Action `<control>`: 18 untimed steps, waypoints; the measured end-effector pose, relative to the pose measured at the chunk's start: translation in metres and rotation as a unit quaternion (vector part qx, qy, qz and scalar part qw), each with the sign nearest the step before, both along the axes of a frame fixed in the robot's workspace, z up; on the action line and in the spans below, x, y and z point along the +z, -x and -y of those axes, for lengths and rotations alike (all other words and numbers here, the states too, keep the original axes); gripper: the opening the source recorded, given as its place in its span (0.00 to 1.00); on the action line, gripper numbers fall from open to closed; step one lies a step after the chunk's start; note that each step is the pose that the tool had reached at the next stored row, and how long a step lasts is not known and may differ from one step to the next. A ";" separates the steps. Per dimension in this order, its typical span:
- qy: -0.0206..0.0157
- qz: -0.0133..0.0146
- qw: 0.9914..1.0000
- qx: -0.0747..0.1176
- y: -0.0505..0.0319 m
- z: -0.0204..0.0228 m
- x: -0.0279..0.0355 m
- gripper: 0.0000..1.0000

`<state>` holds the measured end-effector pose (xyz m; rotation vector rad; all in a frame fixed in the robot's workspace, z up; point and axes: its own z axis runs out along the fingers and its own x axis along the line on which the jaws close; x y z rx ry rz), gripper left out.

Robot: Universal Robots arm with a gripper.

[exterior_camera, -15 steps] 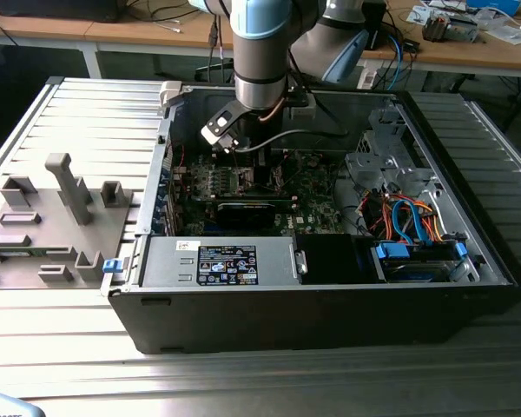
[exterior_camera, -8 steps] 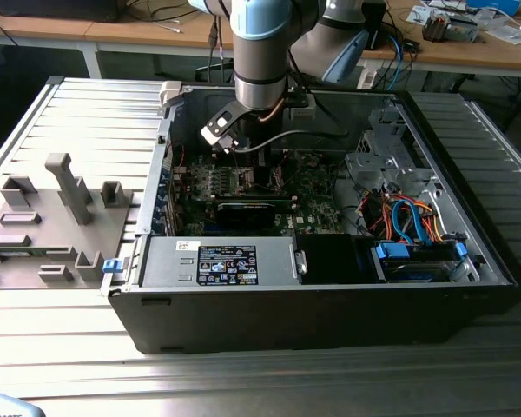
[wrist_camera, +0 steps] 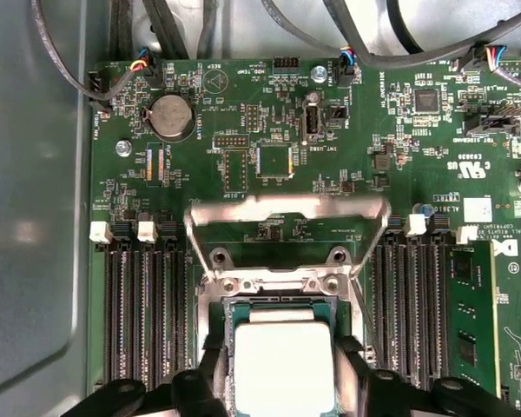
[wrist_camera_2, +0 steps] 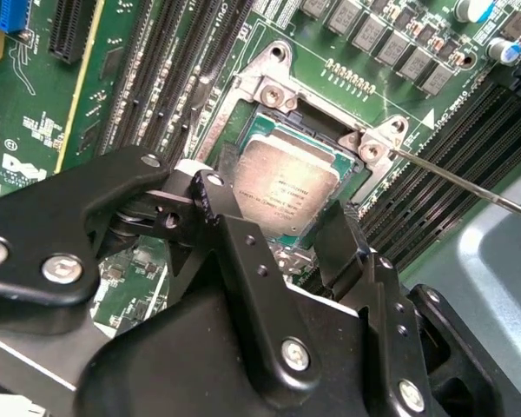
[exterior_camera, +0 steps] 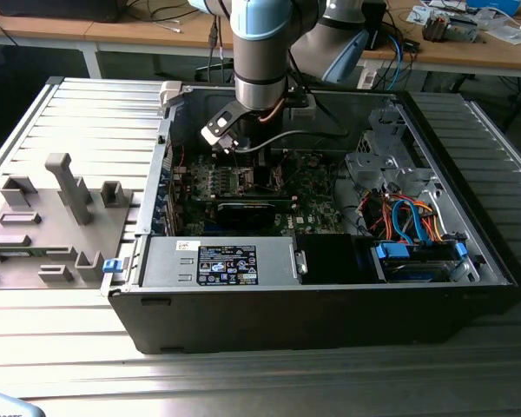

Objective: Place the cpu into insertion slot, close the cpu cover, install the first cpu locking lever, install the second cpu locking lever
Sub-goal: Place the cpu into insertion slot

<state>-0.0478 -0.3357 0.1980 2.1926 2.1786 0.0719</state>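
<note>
Over the insertion slot [wrist_camera_2: 271,89], my tool [wrist_camera_2: 274,207] is straddling the seated cpu [wrist_camera_2: 285,184], clamped or loose I cannot tell.

Bright even light; glare on cpu [wrist_camera: 284,365]

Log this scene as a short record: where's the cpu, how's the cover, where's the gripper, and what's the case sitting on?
cpu: lying in the insertion slot
cpu cover: swung open, off the slot
gripper: down at the cpu, straddling it
computer case: open, on a ribbed metal table
</note>
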 end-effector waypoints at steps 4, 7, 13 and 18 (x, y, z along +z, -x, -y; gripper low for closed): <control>0.000 0.000 1.000 0.000 0.0000 0.0001 0.0002 0.62; 0.000 0.000 1.000 0.000 0.0000 0.0001 0.0007 0.62; 0.000 0.000 1.000 0.000 0.0000 0.0001 0.0009 0.54; 0.000 0.000 1.000 0.000 0.0000 0.0001 0.0010 0.54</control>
